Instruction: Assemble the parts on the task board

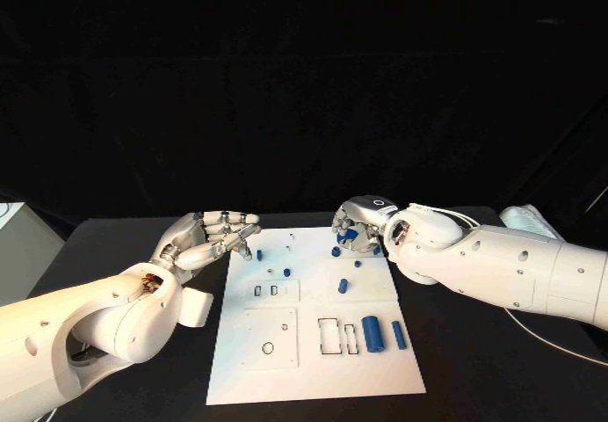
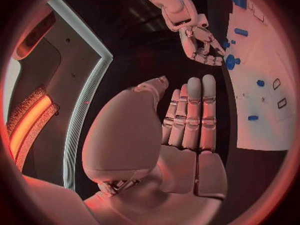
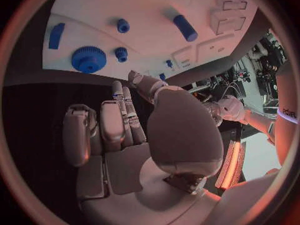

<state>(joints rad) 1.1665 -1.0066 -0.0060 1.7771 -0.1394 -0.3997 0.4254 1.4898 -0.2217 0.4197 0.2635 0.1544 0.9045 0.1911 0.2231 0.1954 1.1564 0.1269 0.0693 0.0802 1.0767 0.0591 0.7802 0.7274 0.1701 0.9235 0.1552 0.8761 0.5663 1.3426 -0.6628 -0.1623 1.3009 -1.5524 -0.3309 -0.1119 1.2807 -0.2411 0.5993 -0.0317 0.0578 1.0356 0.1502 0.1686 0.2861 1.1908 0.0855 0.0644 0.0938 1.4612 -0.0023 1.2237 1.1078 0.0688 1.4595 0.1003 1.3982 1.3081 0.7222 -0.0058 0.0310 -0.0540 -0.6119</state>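
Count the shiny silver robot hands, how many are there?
2. The left silver many-fingered hand is at the white task board's far left corner; the right silver hand is at its far edge.

Task board [image 1: 317, 352]: white rectangular plate, flat on the black table, marked with outlined recesses; two blue cylinders [image 1: 372, 330] lie side by side near its right edge; small blue pegs [image 1: 287, 272] stand farther up; blue gear [image 3: 88, 59] at far edge.
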